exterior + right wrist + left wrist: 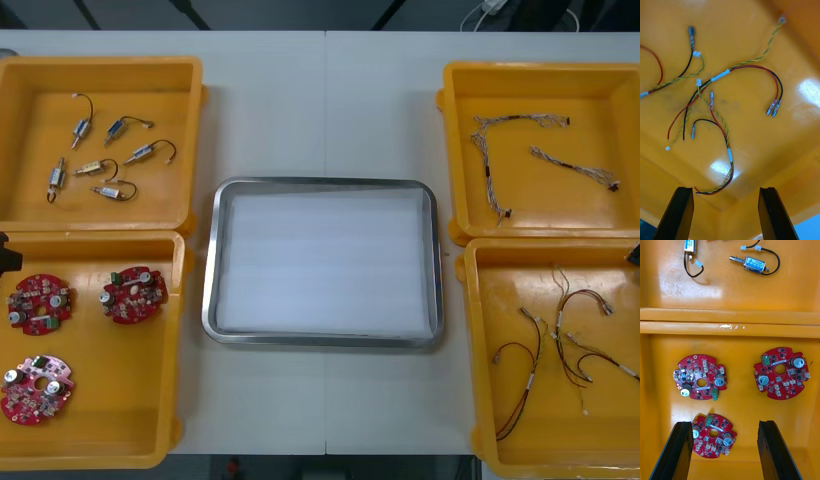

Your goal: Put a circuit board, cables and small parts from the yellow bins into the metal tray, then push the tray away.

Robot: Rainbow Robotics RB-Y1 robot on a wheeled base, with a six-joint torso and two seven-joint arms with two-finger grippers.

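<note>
Both spread: left pincer [724, 452] over circuit boards [700, 377], right pincer [726, 213] over cables [720, 123].
Centre your left on the nearest board [713, 435] first.

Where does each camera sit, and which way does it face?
Front view: above the arms, steeply down on metal tray and yellow bins; arm tips at side edges.
Left wrist view: on left wrist, above circuit boards; jaws apart.
Right wrist view: on right wrist, above cables; jaws apart.
Front and left wrist share three circuit boards.

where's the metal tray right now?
Front view, centre: the metal tray lies between the left yellow bins and the right yellow bins.
</note>
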